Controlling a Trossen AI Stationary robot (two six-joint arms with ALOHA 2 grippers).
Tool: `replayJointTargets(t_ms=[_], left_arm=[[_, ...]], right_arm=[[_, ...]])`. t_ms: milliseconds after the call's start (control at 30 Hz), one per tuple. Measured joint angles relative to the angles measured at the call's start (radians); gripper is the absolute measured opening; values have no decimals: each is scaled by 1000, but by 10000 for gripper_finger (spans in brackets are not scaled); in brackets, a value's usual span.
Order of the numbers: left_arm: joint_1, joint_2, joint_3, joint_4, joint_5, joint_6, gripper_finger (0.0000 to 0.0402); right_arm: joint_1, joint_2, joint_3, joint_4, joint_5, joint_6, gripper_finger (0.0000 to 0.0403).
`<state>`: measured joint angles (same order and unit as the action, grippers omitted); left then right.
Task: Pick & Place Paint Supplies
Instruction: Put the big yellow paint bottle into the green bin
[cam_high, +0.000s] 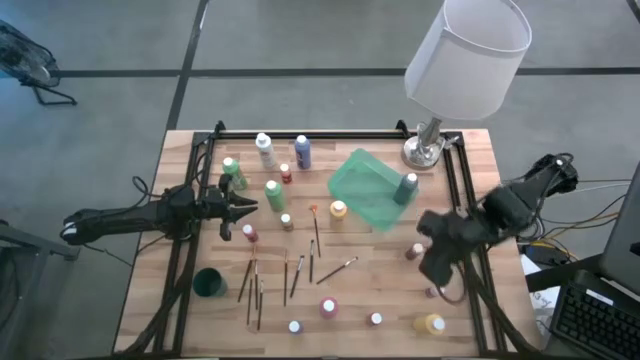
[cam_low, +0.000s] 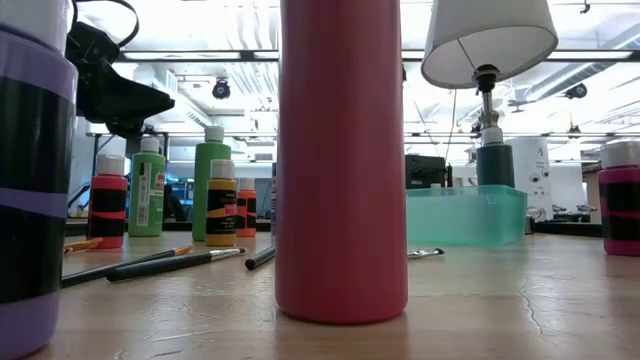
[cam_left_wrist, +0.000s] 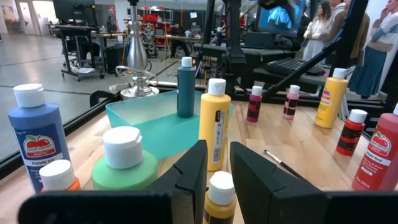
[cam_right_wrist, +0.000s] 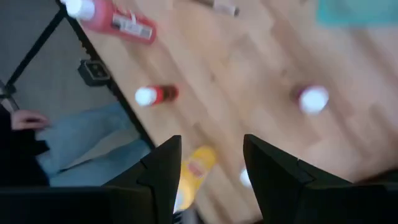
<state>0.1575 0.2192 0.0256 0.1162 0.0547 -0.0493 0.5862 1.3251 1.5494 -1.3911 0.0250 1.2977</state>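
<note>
Closest to the low camera stood a tall pink bottle (cam_low: 341, 160), smooth and round, on the pale wooden planks of the desk (cam_high: 380, 290). Beside it at the edge was a purple bottle with black bands (cam_low: 35, 190). Several thin wooden-handled brushes (cam_high: 252, 285) lay scattered near the front middle of the desk, close to a small dark green cup (cam_high: 209, 283).

A translucent green tray (cam_high: 362, 185) (rectangular, glossy plastic) sat near the lamp (cam_high: 465, 60), and a dark teal bottle (cam_high: 405, 188) stood upright inside it.

At the left side, the left claw (cam_high: 245, 207) hovered with its jaws narrowly apart and nothing between them; a small yellow bottle with a white cap (cam_left_wrist: 221, 198) was just in front of its fingers (cam_left_wrist: 186, 180).

Over the right part of the desk, the right claw (cam_right_wrist: 211, 171) hung with a clear gap between its jaws and held nothing. Under it lay a yellow bottle (cam_right_wrist: 193, 171) and a small red bottle (cam_right_wrist: 157, 95).
</note>
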Motion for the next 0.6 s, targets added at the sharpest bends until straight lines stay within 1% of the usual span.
replayJointTargets(t_ms=[133, 200, 267, 400, 600], left_arm=[[0, 0, 0, 0, 0, 0, 76], [0, 0, 0, 0, 0, 0, 76], [0, 0, 0, 1, 0, 0, 76], [0, 0, 0, 1, 0, 0, 76], [0, 0, 0, 1, 0, 0, 76]], right_arm=[[52, 54, 0, 3, 0, 157, 167], [59, 87, 7, 14, -3, 194, 164], [71, 127, 26, 19, -43, 222, 160], [109, 202, 104, 13, -134, 279, 149], [188, 291, 251, -65, -132, 491, 134]])
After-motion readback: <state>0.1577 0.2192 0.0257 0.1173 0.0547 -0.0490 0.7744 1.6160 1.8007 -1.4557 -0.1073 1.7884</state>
